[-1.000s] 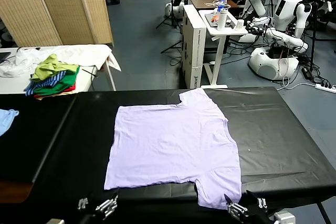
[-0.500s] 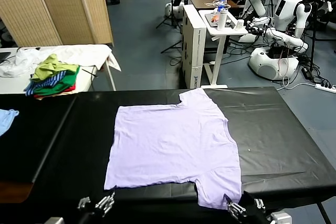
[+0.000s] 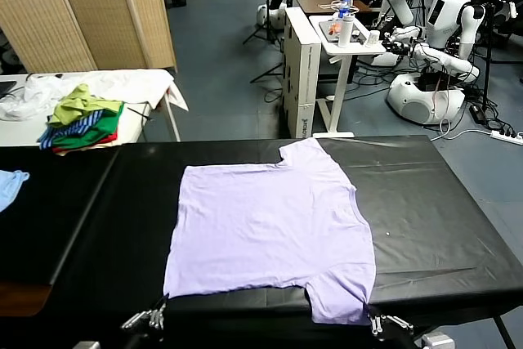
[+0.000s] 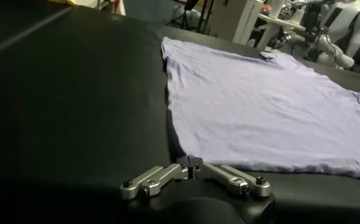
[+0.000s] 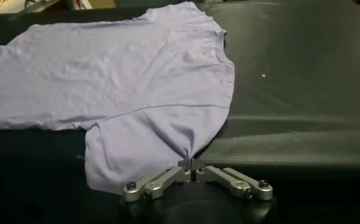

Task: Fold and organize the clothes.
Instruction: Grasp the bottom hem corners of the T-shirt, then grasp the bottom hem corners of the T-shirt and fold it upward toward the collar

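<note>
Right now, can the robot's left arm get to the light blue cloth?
Probably not easily. The left pincer is shut on the near corner of the purple T-shirt, while the light blue cloth lies far off at the black table's left edge.

T-shirt point(image 3: 270, 234) flat mid-bench point(image 3: 441, 218), spread ahead of and between both grippers at the near edge: left gripper point(image 3: 155, 314) at its near-left corner, right gripper point(image 3: 369, 316) on the near-right sleeve; cloth point(image 3: 10, 185) and garment pile point(image 3: 82, 120) far left, beyond the left jaws.
</note>
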